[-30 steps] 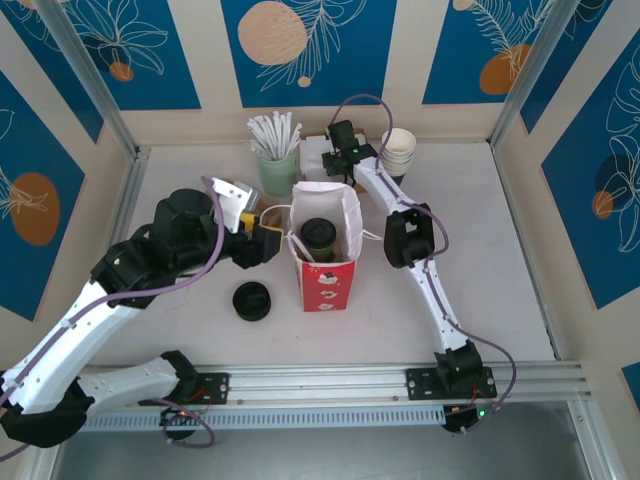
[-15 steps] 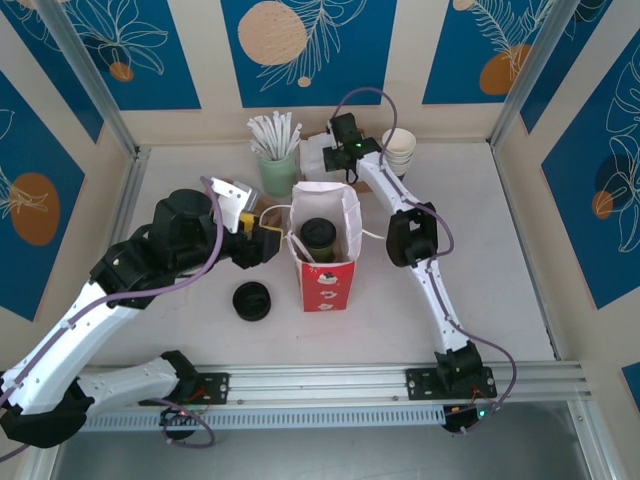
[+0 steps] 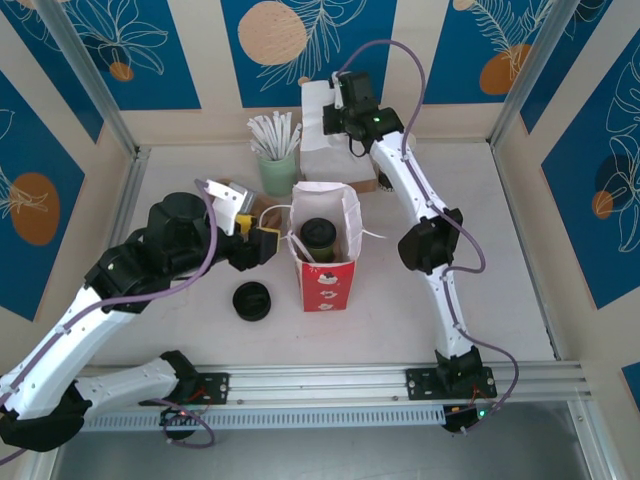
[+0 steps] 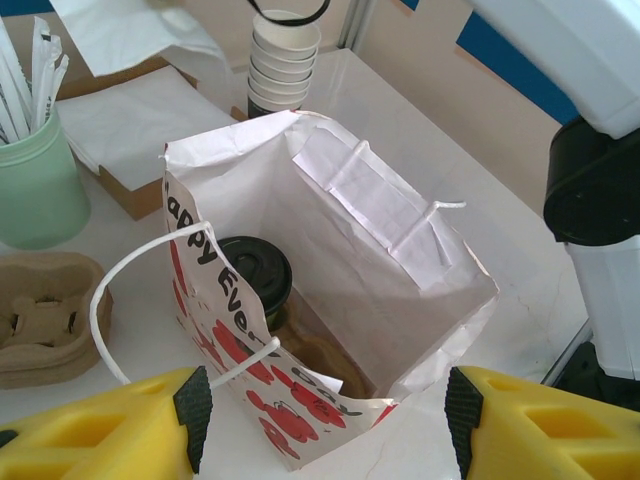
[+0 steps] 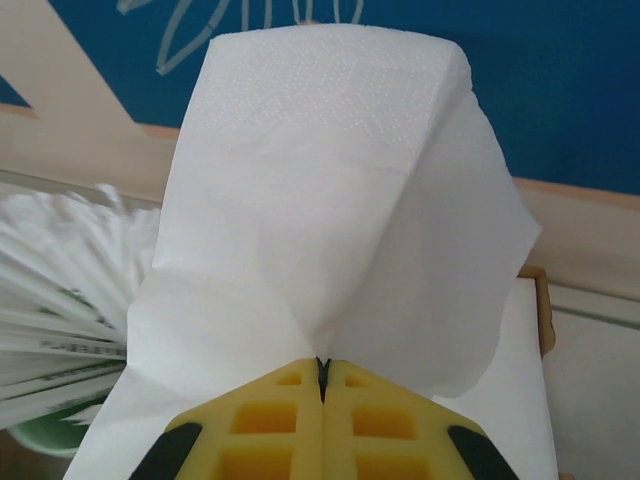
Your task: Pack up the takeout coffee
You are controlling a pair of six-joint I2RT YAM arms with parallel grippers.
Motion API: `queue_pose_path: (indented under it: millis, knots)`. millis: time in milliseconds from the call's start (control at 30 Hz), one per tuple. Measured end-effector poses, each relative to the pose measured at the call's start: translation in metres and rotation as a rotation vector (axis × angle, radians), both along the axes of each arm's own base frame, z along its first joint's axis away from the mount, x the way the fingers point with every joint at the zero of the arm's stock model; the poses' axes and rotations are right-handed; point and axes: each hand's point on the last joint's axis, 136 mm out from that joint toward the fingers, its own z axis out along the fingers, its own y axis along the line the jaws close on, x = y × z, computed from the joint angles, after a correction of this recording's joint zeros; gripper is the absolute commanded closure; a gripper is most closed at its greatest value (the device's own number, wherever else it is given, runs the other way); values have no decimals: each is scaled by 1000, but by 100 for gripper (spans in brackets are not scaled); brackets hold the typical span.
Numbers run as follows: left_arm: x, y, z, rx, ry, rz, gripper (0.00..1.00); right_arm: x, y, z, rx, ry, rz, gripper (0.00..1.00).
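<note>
The takeout coffee (image 4: pixel 255 272) stands upright inside the red-and-white paper bag (image 3: pixel 326 275) on the tabletop (image 3: pixel 480 230), near the bag's printed side. The left end effector (image 3: pixel 262 240) is spread wide just beside the bag. The right end effector (image 5: pixel 322 368), high at the back, is pressed together, pinching a white napkin (image 5: pixel 330 180)

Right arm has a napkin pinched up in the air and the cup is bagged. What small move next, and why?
Probably move the right gripper until the napkin hangs over the open mouth of the paper bag. Its jaws are shut on the napkin, held high behind the bag, while the takeout coffee already sits inside and the open left gripper is beside the bag.
</note>
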Motion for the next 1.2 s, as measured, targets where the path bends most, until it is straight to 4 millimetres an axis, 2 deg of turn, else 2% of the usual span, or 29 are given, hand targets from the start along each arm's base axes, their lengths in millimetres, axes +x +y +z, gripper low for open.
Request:
queue_pose_path:
  millis: [200, 300, 400, 567, 667, 733, 933, 1200]
  knots:
    - [0, 1, -1, 1, -2, 4, 35, -30, 3, 44, 60, -12, 33, 100]
    - [3, 4, -1, 9, -10, 27, 35, -51, 1, 73, 110, -15, 50, 100]
    - [9, 10, -1, 24, -23, 70, 35, -79, -2, 111, 192, -21, 78, 100]
    - [22, 24, -12, 63, -26, 177, 32, -140, -7, 177, 354, -33, 151, 100]
    - [28, 31, -25, 98, -20, 231, 31, -174, -11, 208, 440, -37, 198, 100]
    - [31, 35, -28, 111, -22, 257, 31, -189, -11, 223, 491, -37, 225, 100]
    - [38, 54, -44, 158, -39, 364, 30, -241, 0, 206, 668, 213, 306, 100]
    - [43, 59, -64, 192, -40, 397, 29, -293, 15, 180, 805, 394, 336, 100]
